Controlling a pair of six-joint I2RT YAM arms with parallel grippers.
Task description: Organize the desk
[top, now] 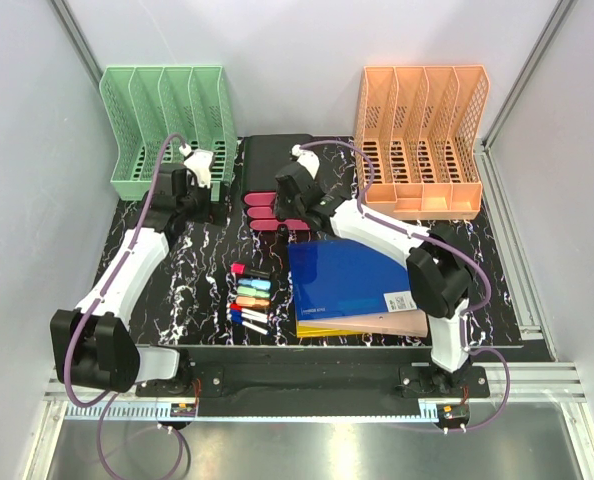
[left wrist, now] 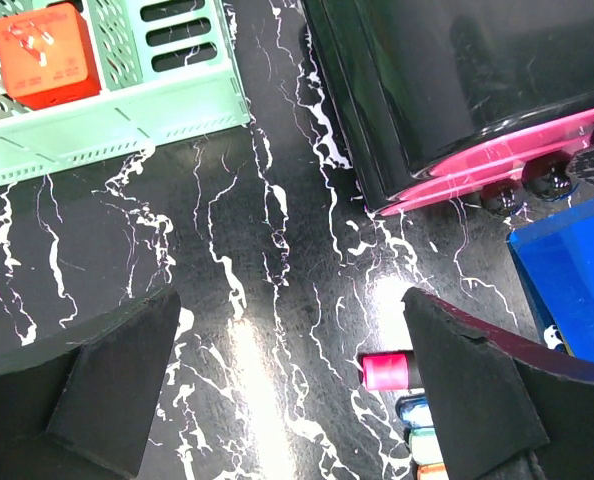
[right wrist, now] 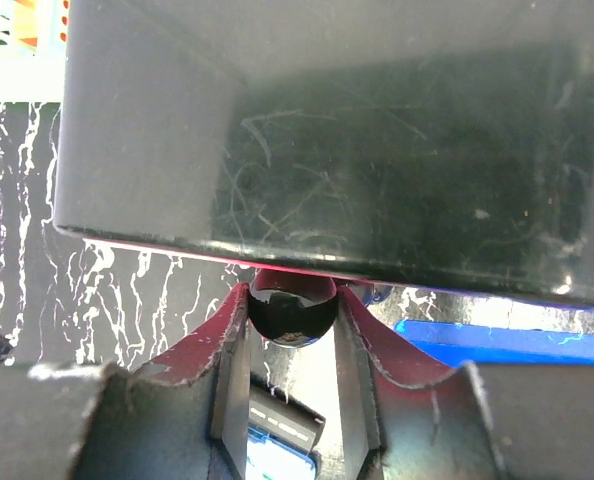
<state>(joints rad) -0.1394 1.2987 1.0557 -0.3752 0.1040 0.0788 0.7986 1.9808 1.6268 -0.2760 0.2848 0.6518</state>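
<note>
The right end effector (right wrist: 292, 300) pinched the black drawer knob (right wrist: 292, 318), probably to slide it, while the left end effector (left wrist: 292, 330) hung spread wide above the desk (left wrist: 227, 250).

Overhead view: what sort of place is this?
Probably a robot test cell, not an office: white walls enclose the desk, the left arm and right arm are bolted at its near edge, and a green file rack, orange file rack and markers look staged.
</note>
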